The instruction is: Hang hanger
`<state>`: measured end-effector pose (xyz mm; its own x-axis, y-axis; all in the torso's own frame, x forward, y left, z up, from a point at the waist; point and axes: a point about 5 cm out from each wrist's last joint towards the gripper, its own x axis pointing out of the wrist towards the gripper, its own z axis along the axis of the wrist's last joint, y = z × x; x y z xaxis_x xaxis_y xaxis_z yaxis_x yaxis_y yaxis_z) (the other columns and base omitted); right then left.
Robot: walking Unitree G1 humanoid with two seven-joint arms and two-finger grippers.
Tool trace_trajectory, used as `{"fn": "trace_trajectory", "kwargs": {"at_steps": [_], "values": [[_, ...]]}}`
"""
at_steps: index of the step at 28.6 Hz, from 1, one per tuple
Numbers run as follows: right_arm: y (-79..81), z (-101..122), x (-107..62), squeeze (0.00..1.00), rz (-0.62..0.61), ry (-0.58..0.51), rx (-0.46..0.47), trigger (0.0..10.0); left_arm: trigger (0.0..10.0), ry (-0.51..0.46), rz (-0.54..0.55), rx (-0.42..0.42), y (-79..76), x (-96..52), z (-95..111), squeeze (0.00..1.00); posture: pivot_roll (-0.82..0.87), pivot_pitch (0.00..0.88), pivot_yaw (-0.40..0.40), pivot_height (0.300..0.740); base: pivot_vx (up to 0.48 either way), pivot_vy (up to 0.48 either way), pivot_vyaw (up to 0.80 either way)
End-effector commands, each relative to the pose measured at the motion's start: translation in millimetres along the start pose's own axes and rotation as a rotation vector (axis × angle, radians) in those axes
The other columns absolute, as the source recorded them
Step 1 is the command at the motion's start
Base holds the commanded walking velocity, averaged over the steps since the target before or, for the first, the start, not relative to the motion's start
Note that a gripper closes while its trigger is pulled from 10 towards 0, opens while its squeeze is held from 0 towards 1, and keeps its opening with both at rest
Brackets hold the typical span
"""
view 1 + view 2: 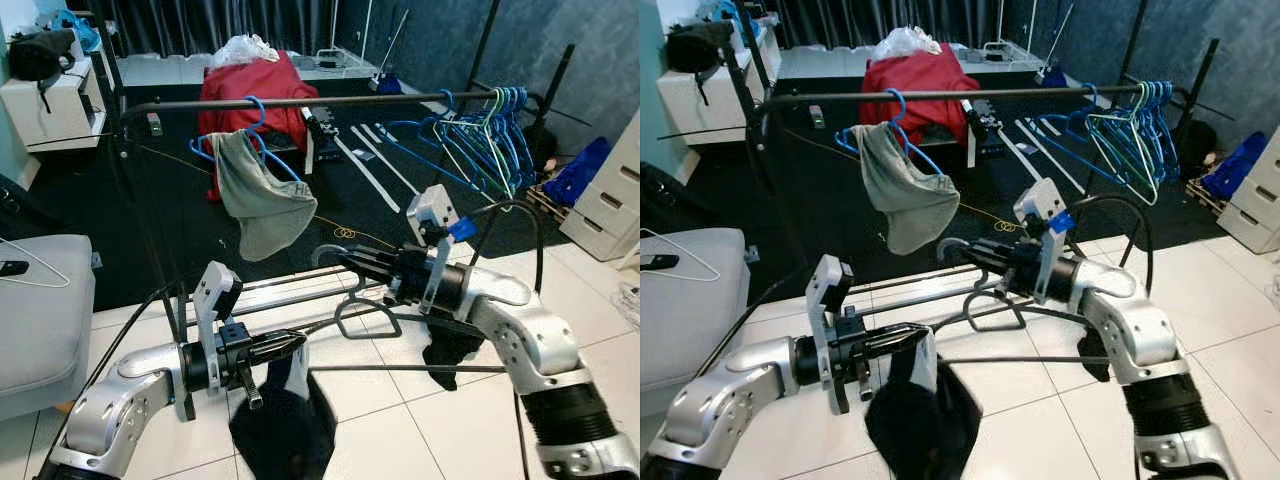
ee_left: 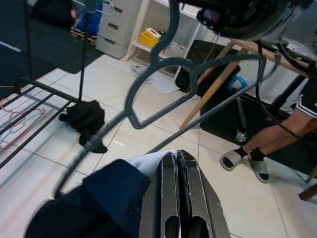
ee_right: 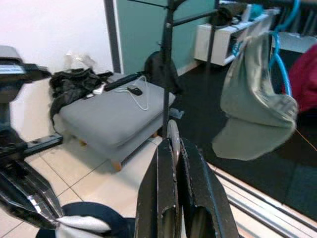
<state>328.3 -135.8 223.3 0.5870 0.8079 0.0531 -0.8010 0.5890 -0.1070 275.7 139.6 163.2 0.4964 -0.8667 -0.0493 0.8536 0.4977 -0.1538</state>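
Observation:
A grey hanger (image 1: 366, 312) is held out in front of me over the tiled floor, and a dark navy garment (image 1: 285, 420) with a pale lining hangs from my left gripper. My right gripper (image 1: 347, 263) is shut on the hanger's hook (image 3: 173, 135), well below the black clothes rail (image 1: 300, 101). My left gripper (image 1: 292, 346) is shut on the garment's left part, and a separate black cloth lies by the rack's base, beyond my right forearm. In the left wrist view the hanger's neck (image 2: 148, 89) curves just beyond the closed fingers (image 2: 168, 183).
On the rail hang a blue hanger with a grey garment (image 1: 255, 190) and several blue and green hangers (image 1: 490, 130) at the right end. A grey ottoman (image 1: 40, 300) stands left and white drawers (image 1: 610, 200) right. A person's legs (image 2: 277, 134) are nearby.

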Motion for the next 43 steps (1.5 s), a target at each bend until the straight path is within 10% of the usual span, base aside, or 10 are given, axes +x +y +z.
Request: {"fn": "trace_trajectory", "kwargs": {"at_steps": [1,8,17,31,43], "values": [[-3.5,-3,-3.1,0.0,-0.048,-0.007,-0.007,10.0,0.0,-0.02,-0.005,0.033,-2.0,-0.4,11,0.0,-0.11,0.057,-0.053,0.74,0.0,0.0,0.0],[18.1,4,-6.7,0.0,0.118,-0.184,0.081,10.0,0.0,-0.004,-0.003,0.053,-6.3,5.3,13,0.0,-0.11,0.052,-0.049,0.74,0.0,0.0,0.0],[39.6,-14,-37.2,0.0,0.407,0.049,0.126,10.0,0.0,0.062,0.064,0.171,7.3,6.6,14,0.0,-0.12,0.061,-0.05,0.74,0.0,0.0,0.0],[-8.7,-49,-52.5,0.0,-0.019,0.351,0.017,10.0,0.0,0.055,0.089,0.234,15.2,0.5,24,0.0,-0.11,0.071,-0.049,0.74,0.0,0.0,0.0],[34.5,-22,-61.8,0.0,0.417,0.184,0.157,10.0,0.0,0.037,0.098,0.304,19.5,3.5,34,0.0,-0.12,0.074,-0.046,0.74,0.0,0.0,0.0]]}}
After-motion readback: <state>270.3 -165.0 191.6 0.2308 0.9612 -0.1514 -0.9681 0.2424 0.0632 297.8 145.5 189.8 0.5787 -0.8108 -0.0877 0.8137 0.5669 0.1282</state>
